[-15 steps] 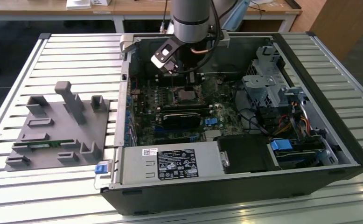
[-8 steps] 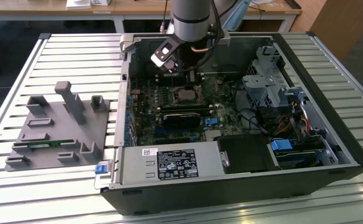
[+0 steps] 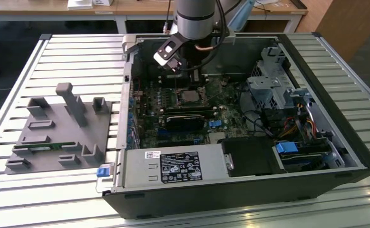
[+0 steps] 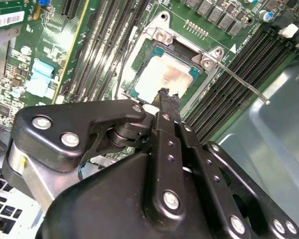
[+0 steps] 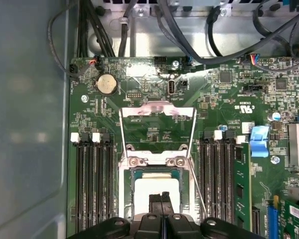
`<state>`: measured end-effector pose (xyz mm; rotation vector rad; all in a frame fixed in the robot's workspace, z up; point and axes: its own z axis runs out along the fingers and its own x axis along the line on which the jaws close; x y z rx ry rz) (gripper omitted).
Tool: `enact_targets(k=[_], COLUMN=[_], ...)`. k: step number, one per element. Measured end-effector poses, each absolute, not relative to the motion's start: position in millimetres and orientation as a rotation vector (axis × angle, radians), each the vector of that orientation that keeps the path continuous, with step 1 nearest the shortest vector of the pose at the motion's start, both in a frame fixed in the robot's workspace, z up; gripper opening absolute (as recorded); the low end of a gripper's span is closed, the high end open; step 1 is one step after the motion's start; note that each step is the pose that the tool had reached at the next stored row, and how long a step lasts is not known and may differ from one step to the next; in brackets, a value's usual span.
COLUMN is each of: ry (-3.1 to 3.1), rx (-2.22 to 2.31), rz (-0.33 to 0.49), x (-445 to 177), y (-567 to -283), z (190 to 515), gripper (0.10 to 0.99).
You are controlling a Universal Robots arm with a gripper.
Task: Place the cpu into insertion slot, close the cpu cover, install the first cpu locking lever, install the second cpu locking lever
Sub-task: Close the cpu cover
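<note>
The cpu [image 5: 153, 188] lies flat in the socket, its silver top framed by a green rim, also seen in the second wrist view [image 4: 162, 74]. My gripper [image 5: 161, 198] hangs just over its near edge with the black fingertips [image 4: 165, 97] pressed together and nothing between them. The cpu cover [image 5: 157, 106] stands swung up from its hinge, and the board shows through its open middle. A thin wire locking lever [image 4: 243, 83] sticks out free beside the socket, and another [image 5: 121, 134] rises along the cover. In the exterior view the gripper [image 3: 196, 76] reaches into the case above the socket [image 3: 190, 96].
Black memory slots [image 5: 94, 184] flank the socket on both sides. Cables [image 5: 189, 40] run along the case wall behind the board. A grey fixture tray [image 3: 58, 130] sits at the exterior view's left, with the power supply [image 3: 172, 166] and drive cage [image 3: 274, 90] inside the case.
</note>
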<state>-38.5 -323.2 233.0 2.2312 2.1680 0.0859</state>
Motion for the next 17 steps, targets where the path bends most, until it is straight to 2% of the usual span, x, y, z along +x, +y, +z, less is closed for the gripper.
enact_targets(k=[17], ry=[2.168], rx=[2.232], rz=[0.086], x=[-38.2], y=[-329.7], z=[243.7], gripper=[0.114])
